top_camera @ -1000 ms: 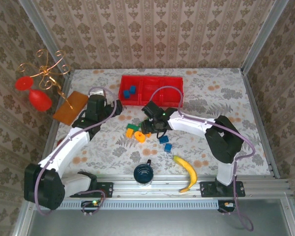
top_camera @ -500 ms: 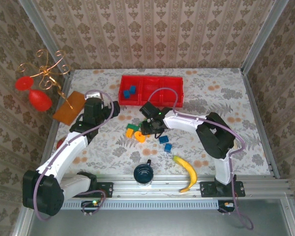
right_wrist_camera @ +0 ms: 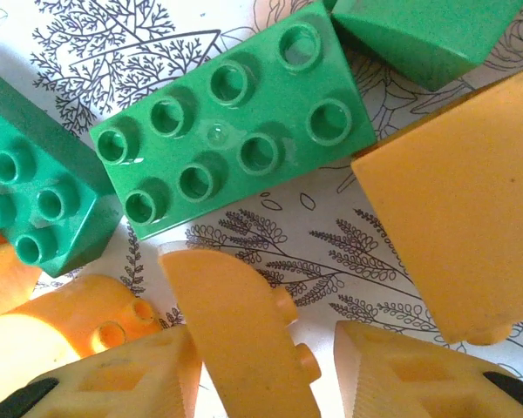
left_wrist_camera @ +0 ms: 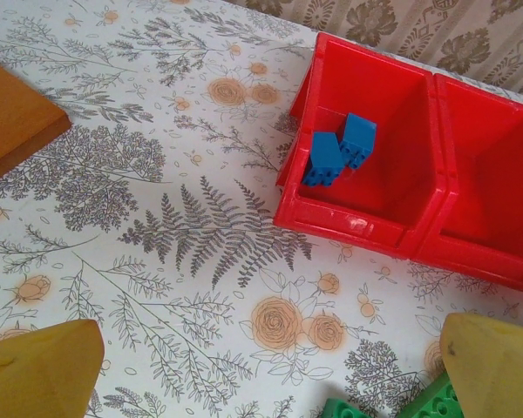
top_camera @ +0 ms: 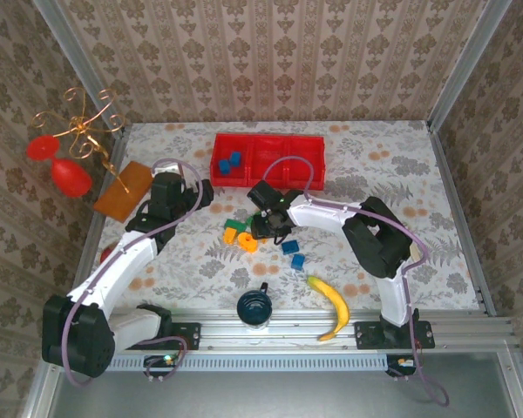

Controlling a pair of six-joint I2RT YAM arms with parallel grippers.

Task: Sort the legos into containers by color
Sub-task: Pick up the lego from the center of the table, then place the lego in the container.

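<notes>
The right tool (right_wrist_camera: 261, 379) has narrowed over the last second to about half-open around an orange-yellow brick (right_wrist_camera: 231, 322) lying on the bench (top_camera: 392, 174) just in front of the red tray (top_camera: 266, 138); whether it pinches yet I cannot tell, but a pick looks begun. The left tool (left_wrist_camera: 266, 366) hangs wide open and empty beside that tray, whose left compartment holds two blue bricks (left_wrist_camera: 338, 150). No lettering is readable.

1. I look at a table (top_camera: 418, 183) with a flower-pattern cover.
2. At its far side lies a red tray (top_camera: 270, 137), and at the left an orange-brown board (top_camera: 125, 189).
3. Loose legos (top_camera: 244, 239) lie in the middle.
4. Near the front edge are a dark cup (top_camera: 255, 306) and a banana (top_camera: 331, 305).
</notes>
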